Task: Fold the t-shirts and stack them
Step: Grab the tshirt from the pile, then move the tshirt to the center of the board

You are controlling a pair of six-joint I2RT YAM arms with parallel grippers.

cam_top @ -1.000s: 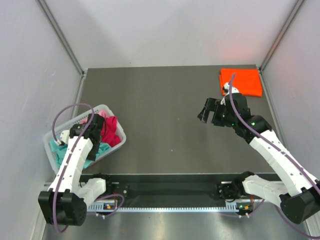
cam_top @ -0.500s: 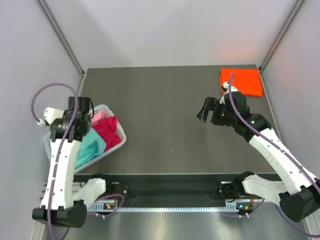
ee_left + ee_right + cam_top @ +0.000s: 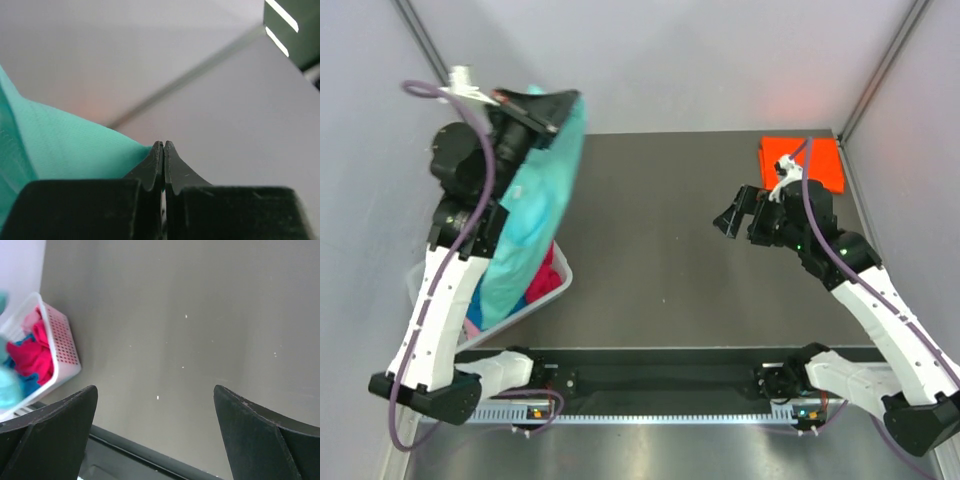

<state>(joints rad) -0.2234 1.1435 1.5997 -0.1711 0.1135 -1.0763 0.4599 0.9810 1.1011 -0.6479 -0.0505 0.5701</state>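
**Teal shirt held high over the basket**

The left gripper is raised above the table's left edge, its jaws pressed tight together on a corner of the teal t-shirt. In the left wrist view the fingertips meet with the teal cloth pinched at their left side. The shirt hangs down in a long drape, its lower end reaching into the white basket. Inside the basket lie a magenta-red t-shirt, a pink one and some blue cloth.

The right gripper hovers over the table's right half with its jaws spread wide and nothing between them. Behind it, a folded orange t-shirt lies flat in the far right corner.

The table is dark grey and matt, with a few pale specks. Pale grey walls with metal struts enclose it. Any print on the boards at the arm bases is too small to read.
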